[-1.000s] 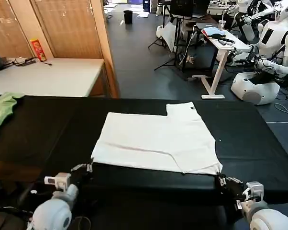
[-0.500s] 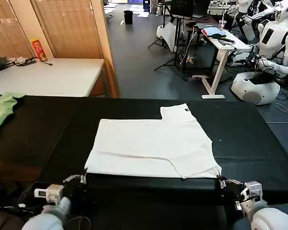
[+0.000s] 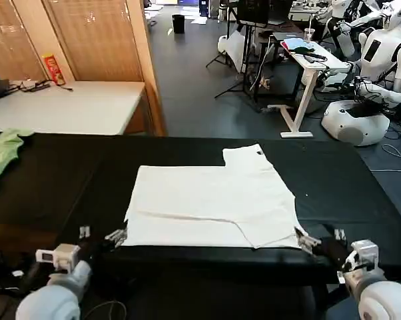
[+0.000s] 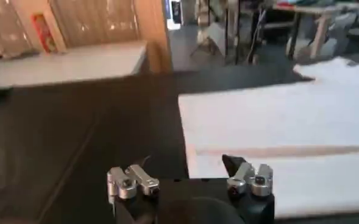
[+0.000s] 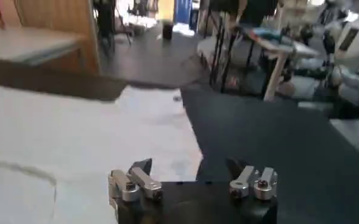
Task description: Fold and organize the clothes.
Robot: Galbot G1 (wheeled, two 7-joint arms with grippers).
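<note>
Where black table (image 3: 47, 180) holds T-shirt (image 3: 214, 200), grey lab floor (image 3: 194, 80) beyond

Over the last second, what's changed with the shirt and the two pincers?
The T-shirt was dragged toward the robot. Both pincers then let go of its near corners: the left pincer and right pincer now sit open beside them. The green garment stayed put.

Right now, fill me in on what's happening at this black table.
A two-armed robot is folding a white cotton short-sleeved T-shirt that lies flat and partly folded on the black table. The left end effector sits open at the shirt's near left corner, and the right end effector is open at the near right corner. Neither is gripping the fabric. A light green garment lies at the table's far left.
</note>
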